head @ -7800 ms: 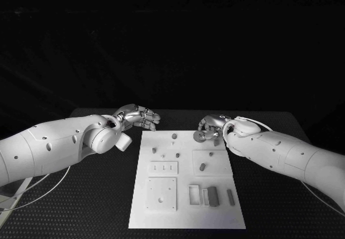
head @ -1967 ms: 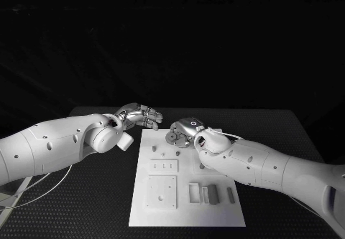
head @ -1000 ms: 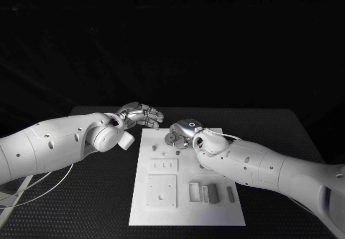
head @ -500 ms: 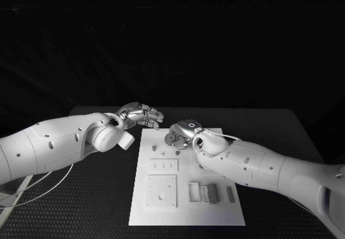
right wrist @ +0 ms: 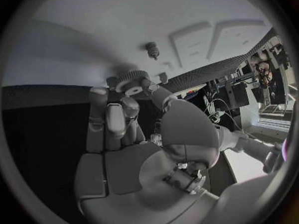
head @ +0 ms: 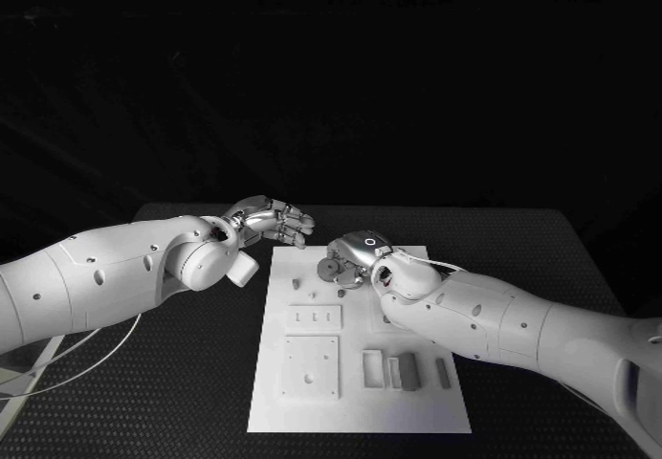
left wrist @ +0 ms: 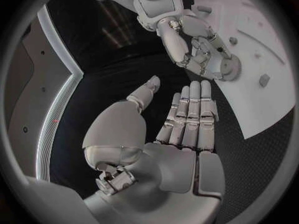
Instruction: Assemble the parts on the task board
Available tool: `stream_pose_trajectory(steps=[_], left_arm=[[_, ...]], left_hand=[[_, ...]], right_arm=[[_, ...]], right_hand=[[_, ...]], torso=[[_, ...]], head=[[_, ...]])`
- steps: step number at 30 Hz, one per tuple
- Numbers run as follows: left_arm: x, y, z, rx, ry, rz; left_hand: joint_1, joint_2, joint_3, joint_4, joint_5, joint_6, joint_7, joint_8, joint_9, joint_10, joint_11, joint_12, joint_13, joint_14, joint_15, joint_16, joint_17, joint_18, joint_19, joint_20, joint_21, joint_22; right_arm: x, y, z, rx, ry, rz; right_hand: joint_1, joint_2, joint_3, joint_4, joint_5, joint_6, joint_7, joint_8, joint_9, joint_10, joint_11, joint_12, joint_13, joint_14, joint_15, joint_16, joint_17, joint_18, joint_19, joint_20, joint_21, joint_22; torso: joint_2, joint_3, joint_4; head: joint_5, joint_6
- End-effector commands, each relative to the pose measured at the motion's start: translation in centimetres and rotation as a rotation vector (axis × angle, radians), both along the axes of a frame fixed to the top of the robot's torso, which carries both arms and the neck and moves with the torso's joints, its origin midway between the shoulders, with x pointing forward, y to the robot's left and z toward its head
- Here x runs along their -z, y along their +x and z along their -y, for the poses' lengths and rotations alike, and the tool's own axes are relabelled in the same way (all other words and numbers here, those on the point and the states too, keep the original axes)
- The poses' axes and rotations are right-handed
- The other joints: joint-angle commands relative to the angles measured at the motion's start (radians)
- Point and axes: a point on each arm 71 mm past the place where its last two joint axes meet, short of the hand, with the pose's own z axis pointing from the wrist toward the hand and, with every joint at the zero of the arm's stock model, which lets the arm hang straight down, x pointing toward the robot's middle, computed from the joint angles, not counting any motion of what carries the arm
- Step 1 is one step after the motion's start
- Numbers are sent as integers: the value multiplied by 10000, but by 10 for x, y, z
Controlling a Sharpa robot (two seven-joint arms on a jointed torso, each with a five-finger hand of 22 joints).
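The white task board [head: 414, 402] lies in the middle of the black table. My right hand [head: 353, 256] hovers over the board's far end and pinches a grey toothed gear [head: 328, 271] in its fingertips. The right wrist view has the gear [right wrist: 131, 79] just above the board [right wrist: 74, 25], close to a small upright peg [right wrist: 151, 49]. My left hand [head: 272, 222] hangs by the board's far left corner, holding nothing, fingers straight and apart from the thumb. In the left wrist view my left hand [left wrist: 187, 117] faces the right hand [left wrist: 196, 47] and its gear [left wrist: 228, 70].
A small peg [head: 294, 285] stands near the board's left edge. A slotted block [head: 315, 317] and a square plate [head: 311, 368] lie further toward me. Several oblong parts [head: 405, 371] sit at the board's near right. My right forearm [head: 524, 325] crosses over the board's right side.
Since the earliest frame my right hand has carried the gear from the board's far right to its far middle-left. In the last second it sank slightly. The left hand stayed put.
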Motion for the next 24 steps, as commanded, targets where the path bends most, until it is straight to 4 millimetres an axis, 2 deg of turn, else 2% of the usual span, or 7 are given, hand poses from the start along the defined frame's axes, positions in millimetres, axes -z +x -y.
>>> stream_pose_trajectory(steps=[1, 16, 19, 24], left_arm=[[-1, 0, 3, 160, -64, 29], [-1, 0, 3, 173, -65, 25], [-1, 0, 3, 164, -61, 24], [-1, 0, 2, 150, -57, 24]], left_hand=[[-111, -5, -55, 19, -39, -83, 261, 24, -10, -26, 54, -56, 16, 57, 3, -38, 11, 75, 19, -62, -66, 11], [-119, -6, -55, 16, -39, -89, 261, 23, -13, -29, 55, -62, 16, 60, 2, -48, 20, 76, 19, -65, -71, 12], [-119, -6, -54, 15, -39, -90, 261, 24, -13, -29, 55, -63, 16, 61, 2, -50, 22, 77, 19, -65, -72, 12], [-121, -6, -54, 14, -39, -91, 261, 24, -14, -30, 55, -65, 16, 62, 1, -53, 25, 77, 20, -65, -73, 12]], right_arm=[[1, 0, 2, 40, -60, 138], [1, 0, 1, 63, -16, 118], [1, 1, 2, 107, -29, 37], [2, 1, 3, 68, -53, -132]], right_hand=[[20, -29, -5, 39, 20, 106, 42, -30, -33, -2, -44, -14, -17, 55, 2, -4, 28, 386, 38, -41, -54, 180], [38, -55, -9, 19, 18, 115, 32, -26, -46, 23, -57, -12, -33, 56, -13, -7, -10, 386, 54, -49, -52, 180], [20, -129, -14, 30, 21, -209, 100, -210, -152, -1, 5, -44, -65, 21, 37, -35, -85, 386, 47, -46, -77, 172], [12, -153, -10, 54, 21, -304, 125, -262, -189, -14, 29, -56, -81, 2, 65, -45, -121, 386, 43, -40, -89, 171]], torso=[[5, 5, 3], [2, 2, 2], [3, 1, 5], [2, -3, 2]], head=[[4, -5], [6, -9], [5, -8], [1, -16]])
